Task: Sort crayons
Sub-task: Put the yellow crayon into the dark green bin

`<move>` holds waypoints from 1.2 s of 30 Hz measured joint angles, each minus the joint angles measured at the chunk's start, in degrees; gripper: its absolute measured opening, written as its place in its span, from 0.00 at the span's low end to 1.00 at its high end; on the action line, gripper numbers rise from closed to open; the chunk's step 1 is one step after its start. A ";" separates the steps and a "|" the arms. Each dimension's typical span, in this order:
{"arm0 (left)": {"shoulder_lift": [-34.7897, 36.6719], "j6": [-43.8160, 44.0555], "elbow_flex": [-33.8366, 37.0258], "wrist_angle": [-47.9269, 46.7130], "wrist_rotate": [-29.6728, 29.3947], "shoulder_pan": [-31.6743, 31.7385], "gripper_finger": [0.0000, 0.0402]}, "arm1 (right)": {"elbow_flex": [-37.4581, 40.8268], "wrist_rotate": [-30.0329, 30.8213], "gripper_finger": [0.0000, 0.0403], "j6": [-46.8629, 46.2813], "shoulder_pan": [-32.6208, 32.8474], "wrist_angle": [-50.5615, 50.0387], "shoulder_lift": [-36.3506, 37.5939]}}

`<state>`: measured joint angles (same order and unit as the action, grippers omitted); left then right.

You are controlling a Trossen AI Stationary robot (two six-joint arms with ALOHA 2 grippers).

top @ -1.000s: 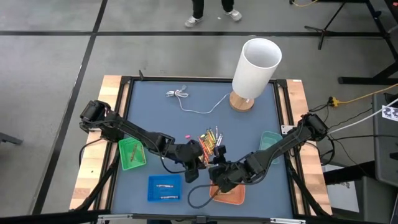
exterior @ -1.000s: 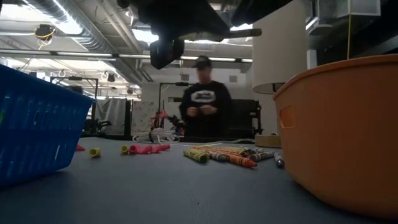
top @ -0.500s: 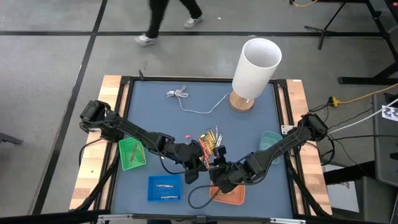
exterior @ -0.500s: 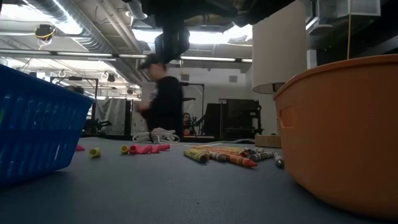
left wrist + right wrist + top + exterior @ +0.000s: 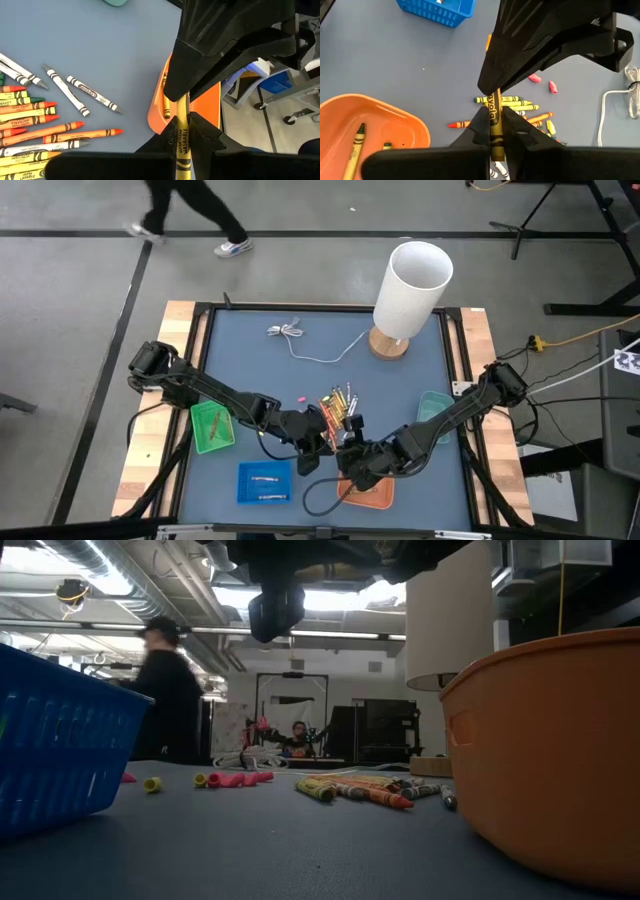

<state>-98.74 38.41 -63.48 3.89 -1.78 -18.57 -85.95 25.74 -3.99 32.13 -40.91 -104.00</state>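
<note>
A yellow crayon (image 5: pixel 181 136) hangs in the air between my two grippers, over the table's near middle beside the orange tray (image 5: pixel 370 494). My left gripper (image 5: pixel 181 131) and my right gripper (image 5: pixel 492 125) are both shut on it, tip to tip (image 5: pixel 340 444). More crayons (image 5: pixel 338 406) in orange, yellow, red and grey lie loose on the blue tabletop just beyond the grippers. Two crayons (image 5: pixel 357 145) lie in the orange tray. My left gripper pinches one end of the yellow crayon (image 5: pixel 180 150) between its two fingers. The crayon runs along the fingers and sticks out past their tips, clear of the table. My right gripper pinches the crayon's other end (image 5: pixel 493 116) between its two fingers, slanting down from the table's right. The crayon lies along these fingers too, and its far part (image 5: pixel 493 95) goes into my left gripper.
A green tray (image 5: pixel 212 426) sits at the left, a blue tray (image 5: pixel 265 483) near the front, a teal tray (image 5: pixel 435 408) at the right. A white cylinder on a wooden base (image 5: pixel 408 290) and a white cable (image 5: pixel 310 346) stand at the back. A person (image 5: pixel 165 690) walks beyond the far edge.
My right gripper has shut on the yellow crayon that my left gripper holds out. Both arms have kept their place. The person behind the table has walked toward the left.
</note>
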 joint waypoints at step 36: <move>0.02 -2.59 -0.05 -2.41 3.49 -0.01 0.10 | 0.02 -2.58 0.06 0.02 -0.01 -0.74 -0.01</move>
<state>-98.72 35.83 -63.54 1.48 1.71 -18.58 -85.93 23.16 -3.97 32.12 -41.65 -104.01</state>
